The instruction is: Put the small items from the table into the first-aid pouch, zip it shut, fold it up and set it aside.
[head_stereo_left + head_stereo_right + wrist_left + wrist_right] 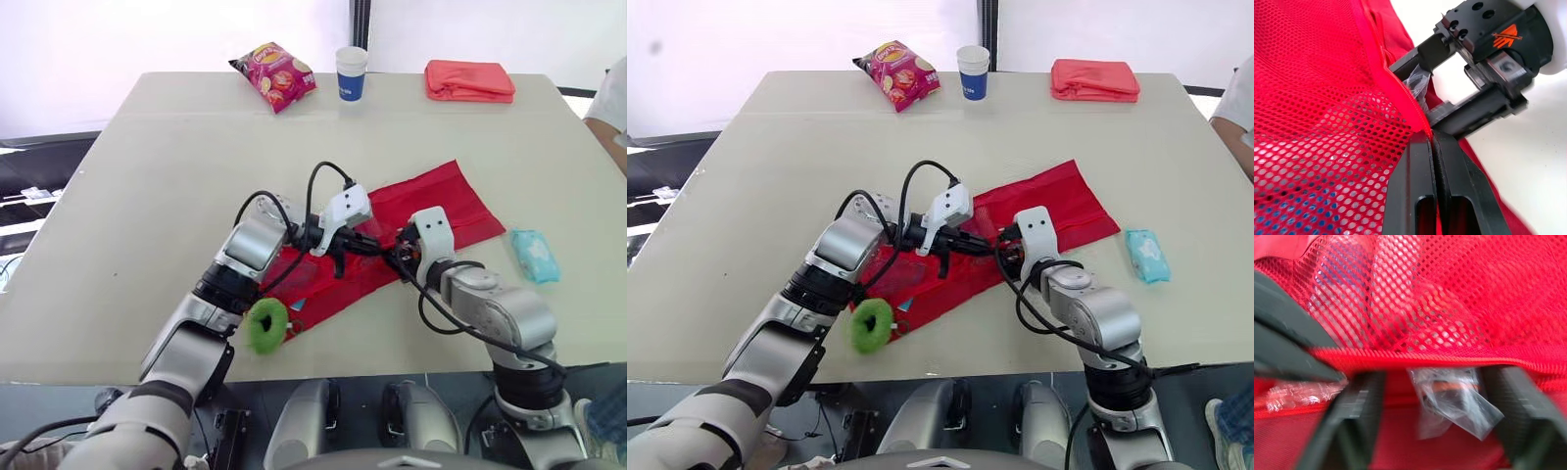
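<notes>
The red first-aid pouch [458, 202] lies unfolded in the middle of the table [147, 196]. My left gripper [1431, 139] is shut on the zipper edge of the pouch's mesh pocket [1317, 122], holding it up. Facing it fingertip to fingertip, my right gripper [1435, 378] is open at that edge. A small clear-wrapped item [1454, 401] sits between the right fingers [1359, 421], apart from them. A teal wipes pack [535, 255] lies on the table just right of the pouch. A green ring [266, 325] rests at the pouch's near-left corner by the table's front edge.
At the table's far edge stand a crisp bag [275, 74], a blue and white paper cup [351, 72] and a folded coral cloth [469, 80]. A person's sleeve [612, 106] shows at the far right.
</notes>
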`<action>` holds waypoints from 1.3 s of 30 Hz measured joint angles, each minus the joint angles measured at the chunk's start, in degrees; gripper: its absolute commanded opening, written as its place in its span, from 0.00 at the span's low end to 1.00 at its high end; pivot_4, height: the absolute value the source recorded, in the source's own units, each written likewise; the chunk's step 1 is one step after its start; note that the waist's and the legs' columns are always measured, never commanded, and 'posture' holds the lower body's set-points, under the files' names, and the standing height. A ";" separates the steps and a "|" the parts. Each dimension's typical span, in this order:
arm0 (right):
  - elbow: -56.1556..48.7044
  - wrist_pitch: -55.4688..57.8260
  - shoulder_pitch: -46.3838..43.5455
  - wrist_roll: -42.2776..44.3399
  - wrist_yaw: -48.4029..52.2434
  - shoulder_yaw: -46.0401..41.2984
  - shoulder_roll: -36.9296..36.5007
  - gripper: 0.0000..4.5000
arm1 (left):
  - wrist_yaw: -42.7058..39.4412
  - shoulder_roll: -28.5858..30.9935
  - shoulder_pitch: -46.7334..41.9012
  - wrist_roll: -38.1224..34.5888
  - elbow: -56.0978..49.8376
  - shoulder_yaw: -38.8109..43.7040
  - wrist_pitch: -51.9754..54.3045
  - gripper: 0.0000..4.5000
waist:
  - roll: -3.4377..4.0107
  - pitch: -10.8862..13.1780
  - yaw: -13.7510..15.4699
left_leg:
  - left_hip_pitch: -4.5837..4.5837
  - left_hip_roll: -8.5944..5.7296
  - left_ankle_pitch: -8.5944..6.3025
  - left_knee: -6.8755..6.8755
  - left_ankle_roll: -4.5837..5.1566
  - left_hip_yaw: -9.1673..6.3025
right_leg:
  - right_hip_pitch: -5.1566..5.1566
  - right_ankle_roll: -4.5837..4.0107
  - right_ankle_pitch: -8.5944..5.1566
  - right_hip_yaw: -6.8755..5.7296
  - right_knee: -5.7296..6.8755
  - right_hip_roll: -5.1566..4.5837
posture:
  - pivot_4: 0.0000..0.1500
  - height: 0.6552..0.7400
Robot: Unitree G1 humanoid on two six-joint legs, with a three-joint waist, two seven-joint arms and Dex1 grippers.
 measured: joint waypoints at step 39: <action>1.94 -21.69 8.38 2.47 15.08 -2.27 -11.22 0.39 | -2.16 0.11 0.12 1.78 3.42 -1.55 -7.16 0.00 | -0.01 0.01 0.68 | -0.02 0.01 0.01 0.06 0.01 0.01 | 0.06 0.01 0.01 0.00 -0.04 0.04 | 1.00 1.00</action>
